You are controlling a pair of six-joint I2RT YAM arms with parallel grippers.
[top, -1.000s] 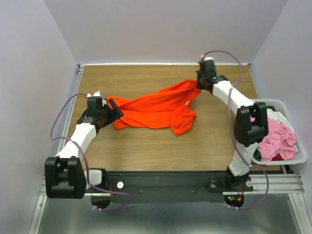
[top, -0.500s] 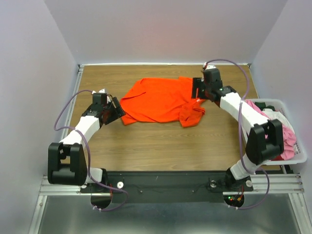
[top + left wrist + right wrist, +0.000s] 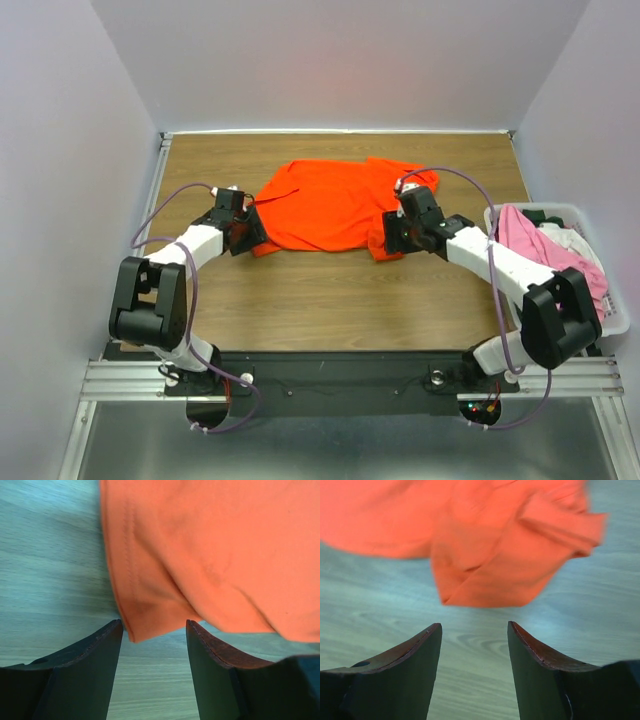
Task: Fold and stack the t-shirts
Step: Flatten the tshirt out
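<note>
An orange t-shirt point(image 3: 335, 203) lies spread on the wooden table point(image 3: 320, 300), crumpled at its right end. My left gripper point(image 3: 252, 231) sits at the shirt's lower left corner, open; in the left wrist view that corner of the orange t-shirt point(image 3: 210, 555) reaches just between the tips of my left gripper point(image 3: 154, 625), untouched by either finger. My right gripper point(image 3: 388, 240) hovers at the bunched right fold, open; in the right wrist view the orange t-shirt point(image 3: 495, 545) lies just ahead of my right gripper point(image 3: 474, 626), with bare table between the fingers. More t-shirts, pink point(image 3: 545, 245) and white, fill the bin.
A white plastic bin point(image 3: 622, 318) stands at the table's right edge, beside my right arm. Grey walls close in the table at the back and both sides. A metal rail runs along the near edge under the arm bases.
The right gripper let go of the shirt, which dropped flat onto the table, and moved nearer and down to its right fold. The left gripper moved right to the shirt's left corner.
</note>
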